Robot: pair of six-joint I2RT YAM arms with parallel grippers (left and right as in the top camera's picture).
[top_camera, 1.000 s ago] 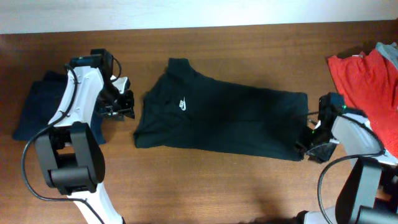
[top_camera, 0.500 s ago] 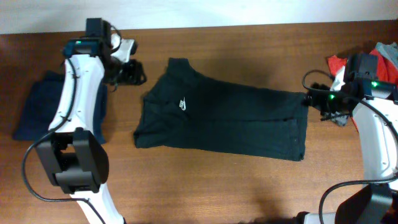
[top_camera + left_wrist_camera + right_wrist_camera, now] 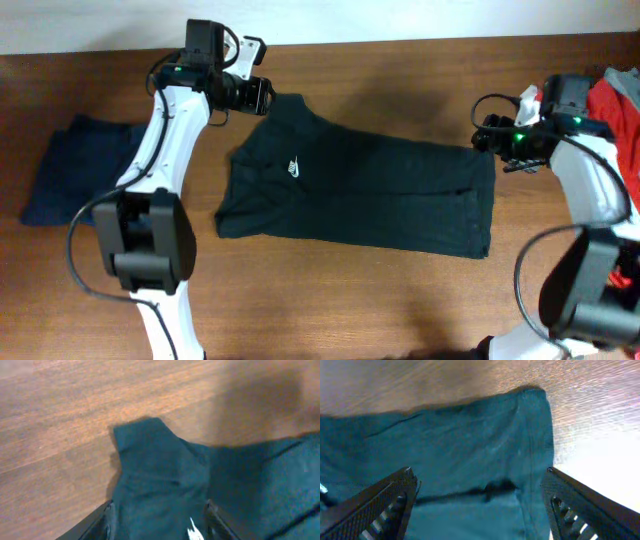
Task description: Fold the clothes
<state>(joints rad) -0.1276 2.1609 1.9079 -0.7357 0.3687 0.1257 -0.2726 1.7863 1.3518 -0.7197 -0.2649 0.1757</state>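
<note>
Lying flat across the middle of the table (image 3: pixel 330 300), the black T-shirt (image 3: pixel 380 195) stretches lengthwise, with its logo end toward 9 o'clock and its hem toward 3 o'clock. That probably lets each arm take one far corner and carry it over for a fold. The left gripper (image 3: pixel 262 96) hovers at the shirt's 11 o'clock corner. Its wrist view shows both fingers (image 3: pixel 100 525) spread wide either side of the cloth with nothing pinched; whether they touch the fabric I cannot tell. The right gripper (image 3: pixel 490 142) sits at the 2 o'clock hem corner, jaws likewise wide apart over the fabric and empty. A navy garment (image 3: pixel 60 175) lies at the table's 9 o'clock and a red one (image 3: pixel 615 105) at 2 o'clock, both clear of the work.
</note>
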